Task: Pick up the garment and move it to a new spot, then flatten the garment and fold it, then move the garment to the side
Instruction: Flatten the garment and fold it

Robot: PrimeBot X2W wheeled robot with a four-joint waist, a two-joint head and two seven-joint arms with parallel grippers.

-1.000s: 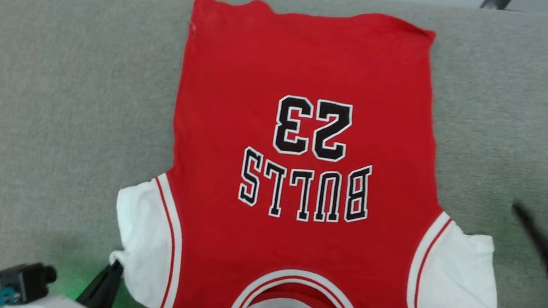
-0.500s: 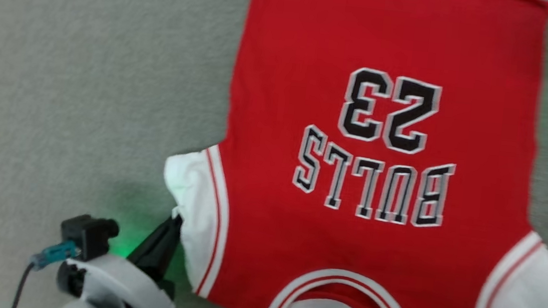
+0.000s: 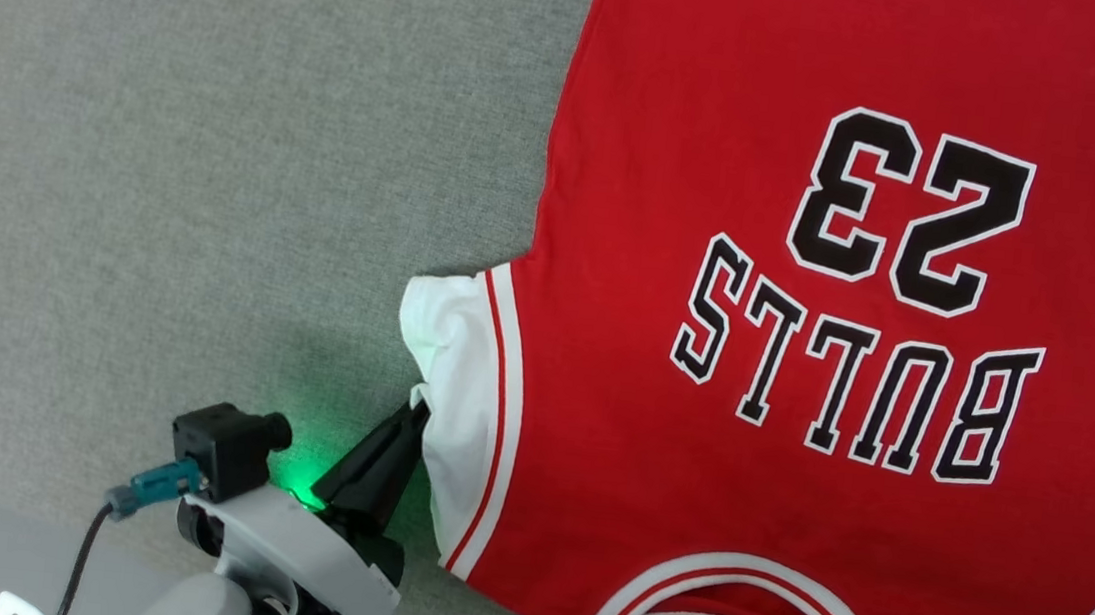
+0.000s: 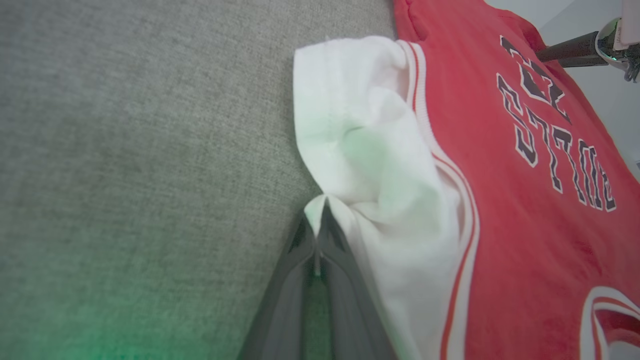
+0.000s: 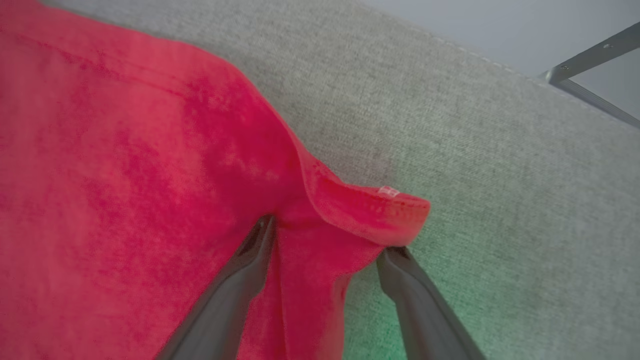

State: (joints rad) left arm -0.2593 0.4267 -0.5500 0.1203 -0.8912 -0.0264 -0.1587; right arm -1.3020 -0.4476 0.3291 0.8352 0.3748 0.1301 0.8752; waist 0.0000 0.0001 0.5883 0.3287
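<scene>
Pinching the white sleeve edge of the shirt (image 3: pixel 614 455) with left fingers (image 4: pixel 295 280), closed tight. Straddling the red hem corner with right fingers (image 5: pixel 235 285), spread wide, gripping nothing yet. Spread flat, print up, on the grey worktop (image 3: pixel 220 165). Risk of losing that thin sleeve pinch under a pull, or catching one hem layer only.

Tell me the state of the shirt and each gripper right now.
garment: spread out on the grey surface, lettering up.
left gripper: shut on the white sleeve edge.
right gripper: open, fingers astride the red hem corner.
</scene>
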